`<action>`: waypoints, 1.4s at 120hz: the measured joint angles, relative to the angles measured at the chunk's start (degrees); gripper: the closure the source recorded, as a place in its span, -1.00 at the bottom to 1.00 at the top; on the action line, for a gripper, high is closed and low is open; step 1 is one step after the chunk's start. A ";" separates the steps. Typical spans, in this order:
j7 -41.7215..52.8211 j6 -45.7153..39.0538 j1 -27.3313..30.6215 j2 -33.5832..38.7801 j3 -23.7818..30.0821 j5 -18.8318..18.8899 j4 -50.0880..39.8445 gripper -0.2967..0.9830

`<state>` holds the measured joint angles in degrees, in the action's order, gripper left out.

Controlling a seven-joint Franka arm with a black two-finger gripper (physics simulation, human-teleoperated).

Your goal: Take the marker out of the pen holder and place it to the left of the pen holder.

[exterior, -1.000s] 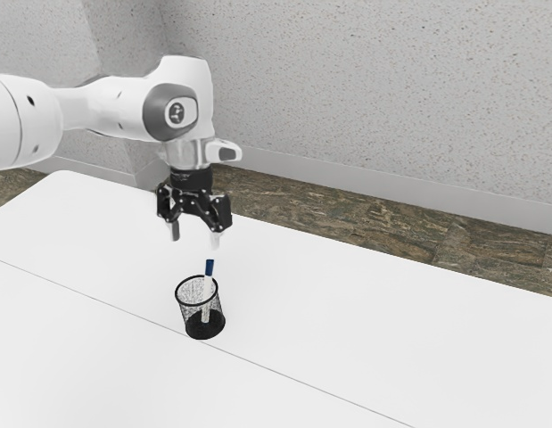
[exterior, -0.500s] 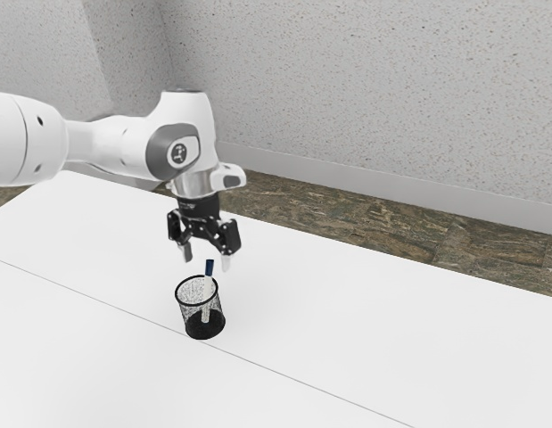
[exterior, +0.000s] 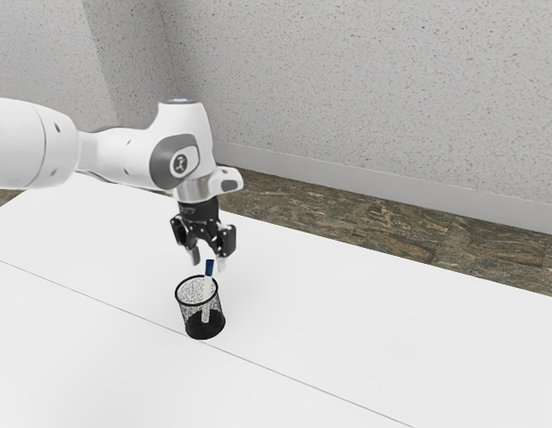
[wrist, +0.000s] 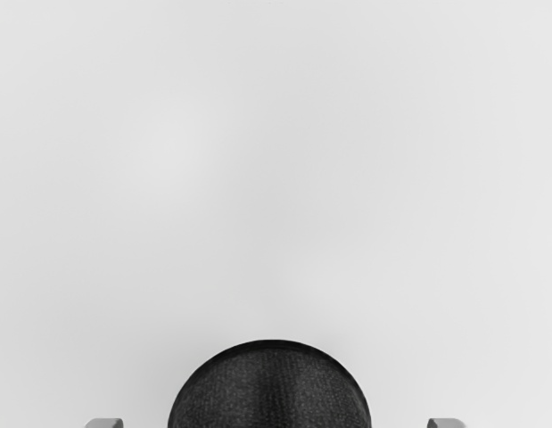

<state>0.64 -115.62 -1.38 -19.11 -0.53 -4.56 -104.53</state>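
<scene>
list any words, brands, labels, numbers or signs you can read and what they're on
No text is readable.
Round emblem on the arm: too small to make out.
Pale marks on the black collar: too small to read.
Marker, pen holder: no lettering I can see.

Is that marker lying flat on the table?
No, the marker stands inside the black mesh pen holder, its blue end sticking up above it.
</scene>
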 joint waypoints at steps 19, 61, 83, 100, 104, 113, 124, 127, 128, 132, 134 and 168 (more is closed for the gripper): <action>0.90 0.00 0.20 1.01 0.00 -0.14 -1.21 -0.04; 2.26 1.00 0.23 1.14 -0.07 -0.25 -1.18 0.41; 2.80 2.45 0.37 1.37 -0.10 -0.08 -0.93 0.45; 3.01 3.29 0.68 2.30 -0.09 0.09 -1.02 0.56; 3.01 3.40 0.68 2.87 -0.08 0.19 -1.17 0.58; 2.95 3.76 0.43 4.52 -0.08 0.41 -1.58 0.61; 2.79 4.11 -0.59 10.32 -0.07 0.67 -4.15 0.64; 2.73 4.18 -0.89 12.30 -0.01 0.74 -4.96 0.65; 2.71 4.21 -0.98 12.91 0.03 0.76 -5.22 0.65; 2.63 4.33 -1.34 15.18 0.12 0.84 -6.24 0.66; 2.58 4.40 -1.49 16.26 0.16 0.88 -6.74 0.66; 2.09 13.00 5.77 21.42 -0.67 1.62 -8.53 0.69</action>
<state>2.73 -102.62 4.39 2.31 -1.20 -2.94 -113.06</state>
